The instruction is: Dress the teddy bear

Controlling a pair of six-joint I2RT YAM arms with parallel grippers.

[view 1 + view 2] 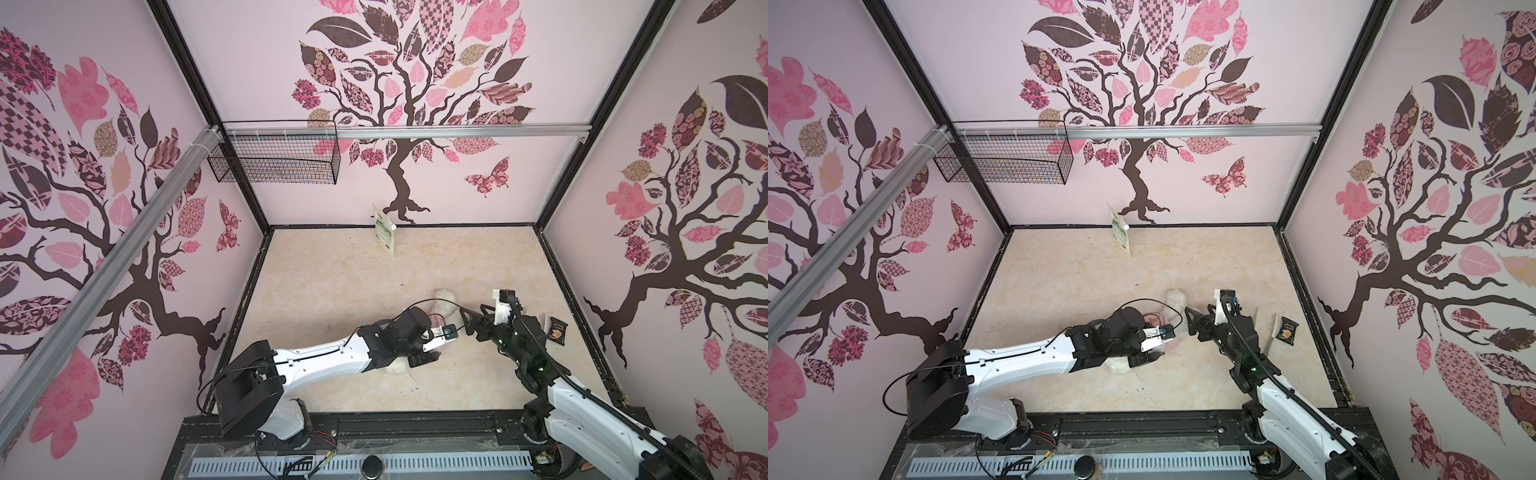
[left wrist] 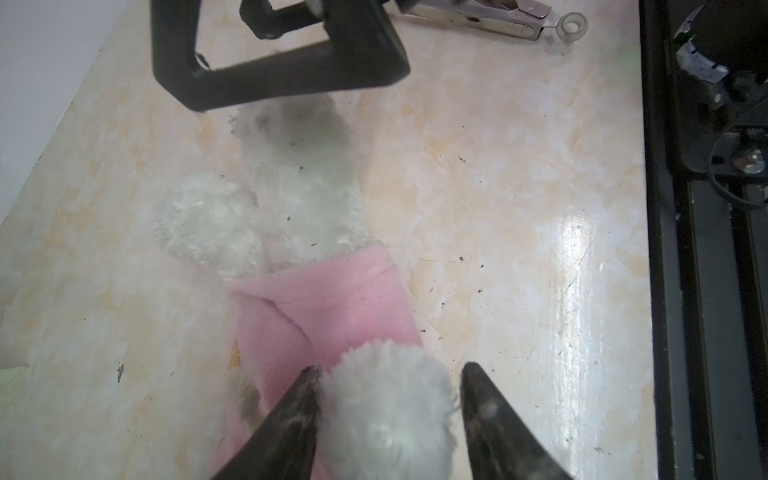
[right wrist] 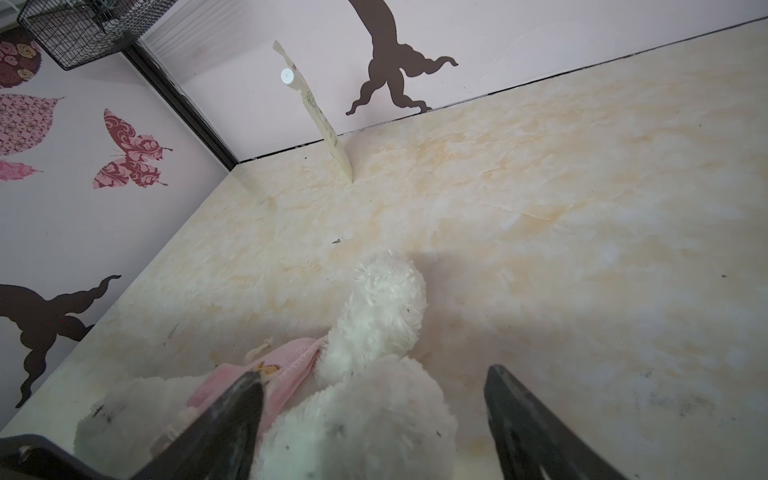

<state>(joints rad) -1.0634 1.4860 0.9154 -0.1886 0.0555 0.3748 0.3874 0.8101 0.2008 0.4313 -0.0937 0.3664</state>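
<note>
bear lies on the table between my two grippers, pink top partly on it.

i see the teddy bear point(image 2: 282, 183) lying on the table point(image 1: 332, 291), near the front middle, with the pink top point(image 2: 324, 307) around its body. my left gripper point(image 2: 390, 370) has its jaws partly apart around a fluffy white paw; one jaw touches it, the other stands a bit off. my right gripper point(image 3: 374, 374) is wide, over the bear's fluffy body, holding nothing. a small dark packet point(image 1: 557, 330) lies apart, on the right.
</note>
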